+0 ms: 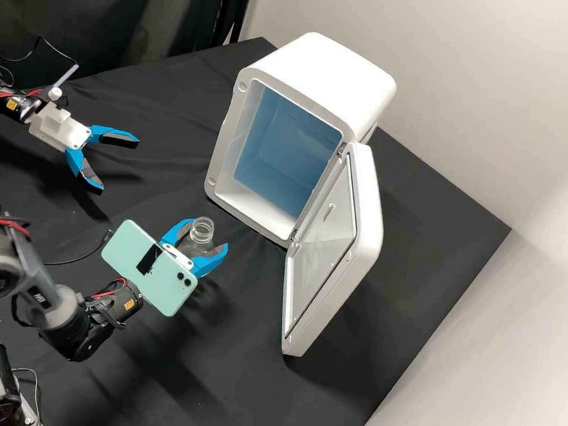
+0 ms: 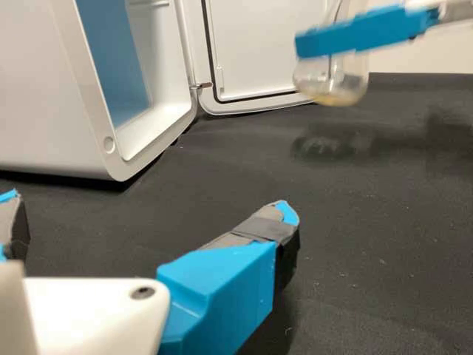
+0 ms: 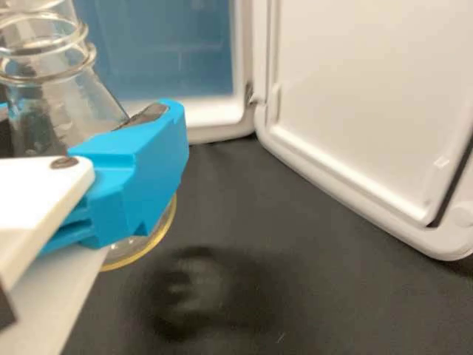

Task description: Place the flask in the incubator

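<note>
Right tool (image 1: 207, 236) grips the clear conical flask (image 1: 201, 230) well above the tabletop (image 1: 430, 227), near the open white incubator (image 1: 331, 70), while left tool (image 1: 118, 163) hangs open, farther left.

This is a laboratory test setup. A surface (image 1: 432, 207) draped in black cloth stands against a plain white wall (image 1: 478, 71), with a dark curtain (image 1: 83, 6) behind. On it sits a small white incubator (image 1: 324, 76) with a blue interior, its door (image 1: 369, 228) open. A glass flask (image 1: 202, 228) is in front of it, and wired robot arms (image 1: 79, 327) stand at the surface's edge.
</note>
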You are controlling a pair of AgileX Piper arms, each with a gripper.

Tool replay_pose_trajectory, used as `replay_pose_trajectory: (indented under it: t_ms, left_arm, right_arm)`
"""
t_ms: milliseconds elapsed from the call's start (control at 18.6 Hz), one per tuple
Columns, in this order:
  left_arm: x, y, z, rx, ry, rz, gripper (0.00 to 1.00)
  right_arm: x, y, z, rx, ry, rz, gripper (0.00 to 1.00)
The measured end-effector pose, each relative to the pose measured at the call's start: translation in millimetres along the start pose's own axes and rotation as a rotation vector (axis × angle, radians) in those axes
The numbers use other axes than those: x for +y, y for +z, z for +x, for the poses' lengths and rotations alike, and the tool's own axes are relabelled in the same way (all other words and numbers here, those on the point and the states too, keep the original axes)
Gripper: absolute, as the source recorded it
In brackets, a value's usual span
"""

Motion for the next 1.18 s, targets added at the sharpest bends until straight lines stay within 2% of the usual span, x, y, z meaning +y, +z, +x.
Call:
replay_pose_trajectory:
  t_ms: [214,375,536,965,1180]
  left_arm:
    - [0.1,-0.4,-0.1,0.002,0.000,0.000,1.00]
    - [0.1,-0.4,-0.1,0.002,0.000,0.000,1.00]
    - [0.1,-0.4,-0.1,0.002,0.000,0.000,1.00]
    - [0.0,0.0,0.0,0.000,0.000,0.000,1.00]
    - [-0.2,1.2,0.2,-0.006,-0.001,0.001,1.00]
  right_arm:
    - [16.3,-5.4,-9.5,0.030,0.072,0.022,0.00]
    - [19.6,-8.9,-12.2,0.048,0.088,0.024,0.00]
    - [17.3,-10.7,-14.2,0.061,0.073,0.014,0.00]
    - [17.4,-10.8,-14.3,0.061,0.074,0.014,0.00]
    - [15.1,-12.2,-13.2,0.068,0.062,0.017,0.00]
